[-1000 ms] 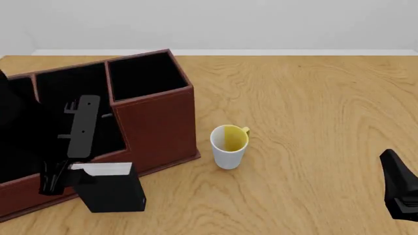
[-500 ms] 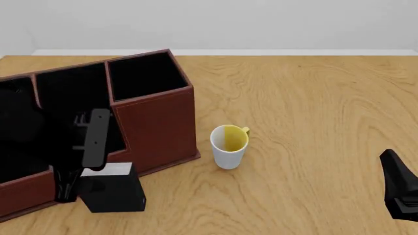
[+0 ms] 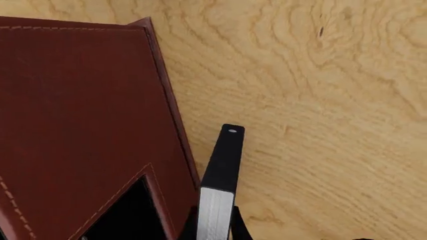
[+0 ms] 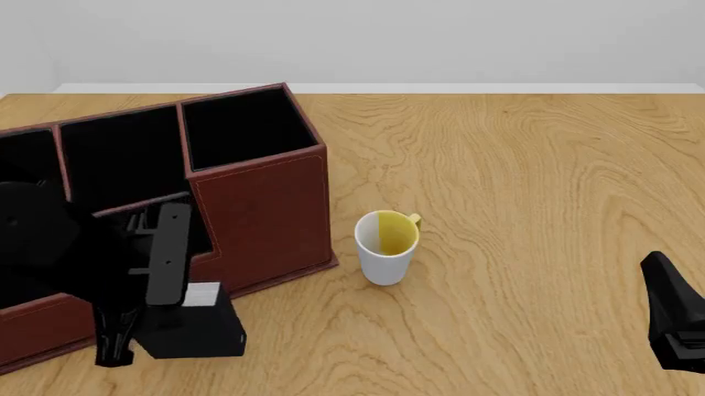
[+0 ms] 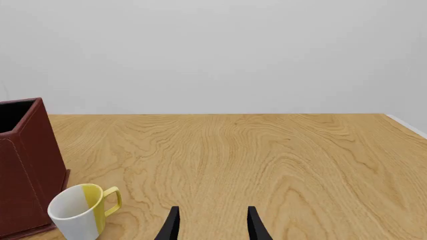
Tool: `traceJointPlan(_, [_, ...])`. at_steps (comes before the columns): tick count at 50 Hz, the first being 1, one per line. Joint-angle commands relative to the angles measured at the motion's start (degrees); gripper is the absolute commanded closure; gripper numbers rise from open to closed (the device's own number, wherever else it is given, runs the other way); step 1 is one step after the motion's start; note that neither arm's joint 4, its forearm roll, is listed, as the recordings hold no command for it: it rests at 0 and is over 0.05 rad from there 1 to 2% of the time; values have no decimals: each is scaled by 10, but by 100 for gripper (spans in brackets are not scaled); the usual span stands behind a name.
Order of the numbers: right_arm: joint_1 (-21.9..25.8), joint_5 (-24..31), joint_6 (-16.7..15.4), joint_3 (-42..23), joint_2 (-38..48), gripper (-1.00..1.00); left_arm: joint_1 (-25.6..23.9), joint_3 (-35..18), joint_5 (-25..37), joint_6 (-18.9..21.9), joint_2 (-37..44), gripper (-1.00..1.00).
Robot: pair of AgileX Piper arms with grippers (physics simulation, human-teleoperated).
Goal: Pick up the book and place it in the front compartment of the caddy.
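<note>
The black book (image 4: 196, 330) stands upright on the table, just in front of the caddy's low stepped wall, its white page edge (image 4: 203, 294) facing up. The reddish-brown caddy (image 4: 264, 214) with black-lined compartments fills the left side. My left gripper (image 4: 141, 322) has come down over the book's left end. In the left wrist view its fingers (image 3: 236, 229) sit tight against both sides of the book (image 3: 223, 165), beside the caddy (image 3: 80, 100). My right gripper (image 5: 212, 220) is open and empty, low at the right (image 4: 674, 322).
A white and yellow mug (image 4: 385, 247) stands right of the caddy; it also shows in the right wrist view (image 5: 77, 212) next to the caddy's corner (image 5: 23, 165). The wooden table (image 4: 529, 181) stretches to the right and back.
My left gripper has moved down and slightly right onto the book, covering more of its white top edge. The book, mug, caddy and right arm have not moved.
</note>
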Motion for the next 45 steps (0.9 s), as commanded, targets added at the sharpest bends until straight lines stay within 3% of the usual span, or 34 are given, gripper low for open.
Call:
traceJointPlan(1, [0,0,0,0,0,-100,-17,2,15,-1,-15,100])
traceJointPlan(10, [0,0,0,0,0,-100,-77,-28,38,-65,-38,100])
traceJointPlan(12, [0,0,0,0,0,-100,-106,-55,52,-121,-36,100])
traceJointPlan(22, [0,0,0,0,0,-100,-191,-106,88,-187,-59,100])
traceJointPlan(24, [0,0,0,0,0,-100,-234,-126,94,-229,-68,100])
traceJointPlan(35, [0,0,0,0,0,-100,-300,-158,102,-251,-79,100])
traceJointPlan(40, [0,0,0,0,0,-100,-353,-200,108,-301,-85,100])
traceJointPlan(45, [0,0,0,0,0,-100,-376,-266,120,-307,-78,100])
